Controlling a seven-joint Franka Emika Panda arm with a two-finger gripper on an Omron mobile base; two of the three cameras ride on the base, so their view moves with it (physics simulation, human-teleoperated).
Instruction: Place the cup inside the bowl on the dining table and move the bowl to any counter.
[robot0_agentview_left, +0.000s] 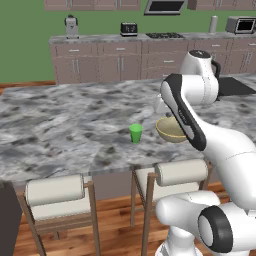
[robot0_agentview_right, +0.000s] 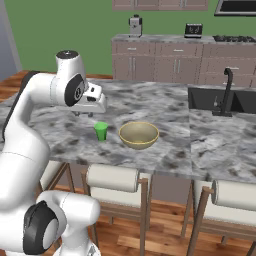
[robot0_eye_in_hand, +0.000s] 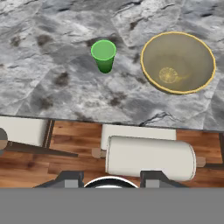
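The small green cup (robot0_agentview_left: 135, 133) (robot0_agentview_right: 101, 131) (robot0_eye_in_hand: 104, 55) stands upright on the marble dining table (robot0_agentview_left: 60, 125) (robot0_agentview_right: 165, 150), near its front edge. Just to its right sits the wide tan-yellow bowl (robot0_agentview_right: 139, 134) (robot0_eye_in_hand: 178, 62), empty; in the left base view my forearm covers part of the bowl (robot0_agentview_left: 168, 131). My gripper (robot0_agentview_right: 84, 113) (robot0_eye_in_hand: 109, 180) hangs above the table, up and to the left of the cup and apart from it. It is open with nothing between its fingertips (robot0_eye_in_hand: 70, 179).
Cushioned stools (robot0_agentview_left: 55, 192) (robot0_agentview_right: 111, 178) (robot0_eye_in_hand: 148, 157) line the table's near edge. A black sink with a faucet (robot0_agentview_right: 227, 90) is set into the table on the right. The cabinet-backed counter (robot0_agentview_left: 115, 37) (robot0_agentview_right: 165, 38) with a toaster (robot0_agentview_left: 128, 28) runs along the back wall.
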